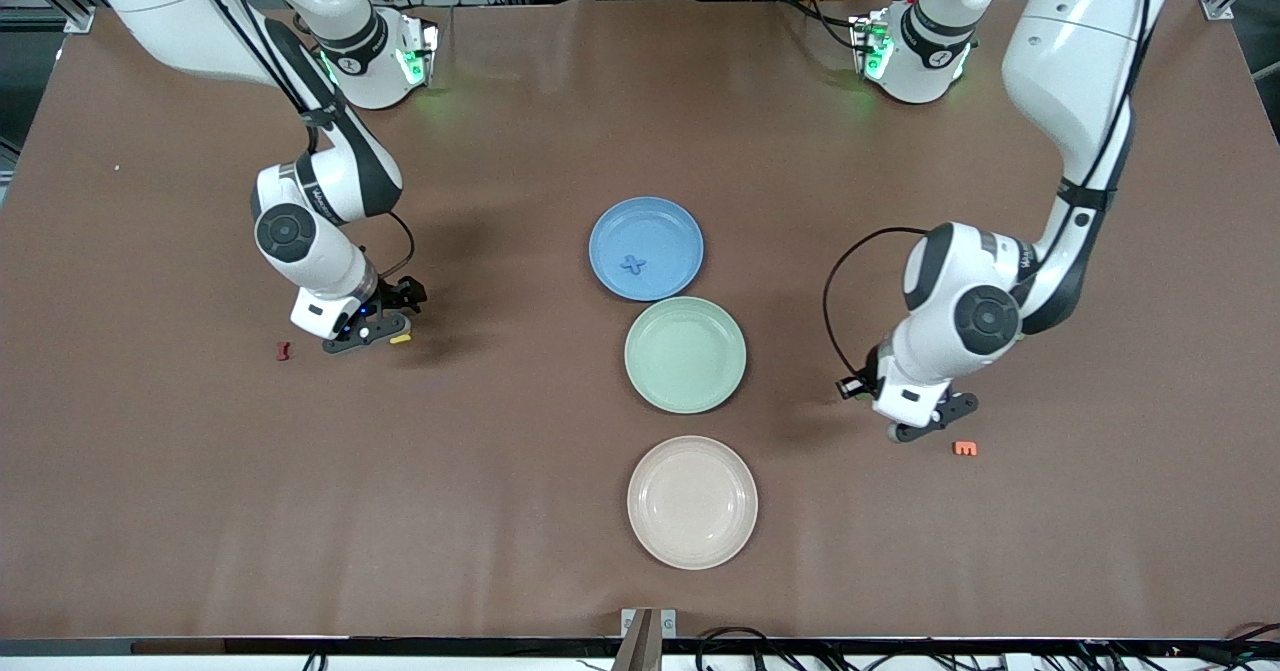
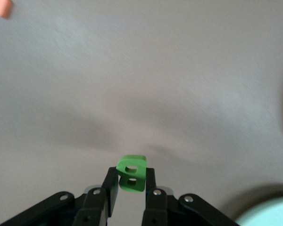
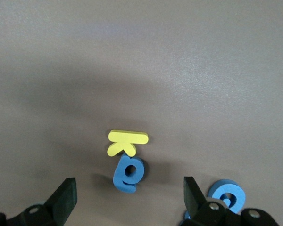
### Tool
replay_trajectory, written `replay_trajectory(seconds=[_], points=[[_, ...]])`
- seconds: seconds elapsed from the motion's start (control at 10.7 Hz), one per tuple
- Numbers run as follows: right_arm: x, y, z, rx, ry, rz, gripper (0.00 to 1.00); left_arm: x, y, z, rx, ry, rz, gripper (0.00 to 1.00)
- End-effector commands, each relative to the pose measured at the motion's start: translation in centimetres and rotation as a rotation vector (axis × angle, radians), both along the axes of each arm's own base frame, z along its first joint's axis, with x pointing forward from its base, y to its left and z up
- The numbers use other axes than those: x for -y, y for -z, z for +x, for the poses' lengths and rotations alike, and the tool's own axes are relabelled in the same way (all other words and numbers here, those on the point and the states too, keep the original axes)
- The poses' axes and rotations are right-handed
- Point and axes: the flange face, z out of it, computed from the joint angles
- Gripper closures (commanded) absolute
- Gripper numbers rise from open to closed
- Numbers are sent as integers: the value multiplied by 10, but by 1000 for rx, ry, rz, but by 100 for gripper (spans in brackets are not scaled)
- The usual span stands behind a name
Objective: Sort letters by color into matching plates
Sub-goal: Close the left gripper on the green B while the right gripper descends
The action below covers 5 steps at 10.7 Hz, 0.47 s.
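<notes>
Two grippers low: left gripper [image 2: 127, 188] clenched on green letter [image 2: 131, 173], orange letter [image 1: 965, 448] just beside (4 o'clock); right gripper [image 3: 127, 197] released wide over yellow letter [image 3: 126, 141], blue letter [image 3: 128, 173] touching it; bare tabletop [image 1: 480, 471] btwn arms & plates.

In the front view the left gripper [image 1: 915, 429] hides the green letter [image 2: 131, 173] it holds. The right gripper [image 1: 375, 329] covers the blue letters [image 3: 128, 173] beneath it. Beside the left gripper, the orange letter [image 2: 1, 7] is cut by the wrist picture's edge, as is the mint plate [image 2: 269, 215]. The dark red piece [image 1: 283, 351] near the right gripper is too small to read.
</notes>
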Motion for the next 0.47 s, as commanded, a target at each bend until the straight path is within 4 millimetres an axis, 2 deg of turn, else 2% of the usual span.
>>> replay_trajectory(seconds=[0.0, 0.19, 0.37], points=[[3, -5, -5, 38, -28, 2, 5, 71, -18, -25, 13, -34, 15, 81], [2, 2, -4, 46, -24, 12, 6, 115, -20, -42, 15, -47, 12, 81], [1, 2, -5, 46, -25, 12, 6, 144, -15, -55, 9, -56, 11, 81]])
